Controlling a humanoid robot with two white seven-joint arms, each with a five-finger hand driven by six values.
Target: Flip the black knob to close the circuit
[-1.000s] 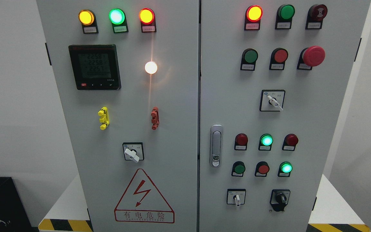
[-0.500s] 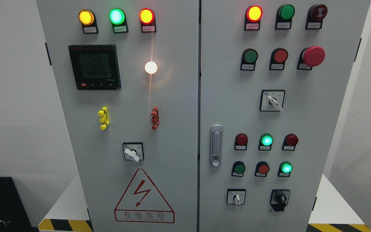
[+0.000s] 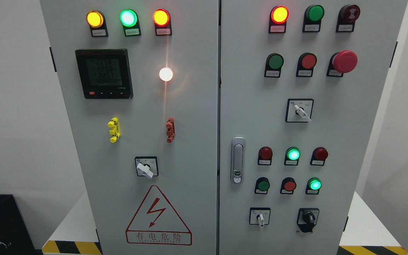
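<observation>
Nothing has changed: black knob [image 3: 308, 217] at lower right sits untouched, no hands in view yet.

The red warning triangle [image 3: 158, 215] low on the left door reads 有电危险 under a lightning bolt. The meter [image 3: 104, 73] shows roughly 2258, 2258, 2257. Button labels are too small to read.

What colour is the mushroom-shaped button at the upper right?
Red mushroom button, on a black base; head view shows it.
</observation>
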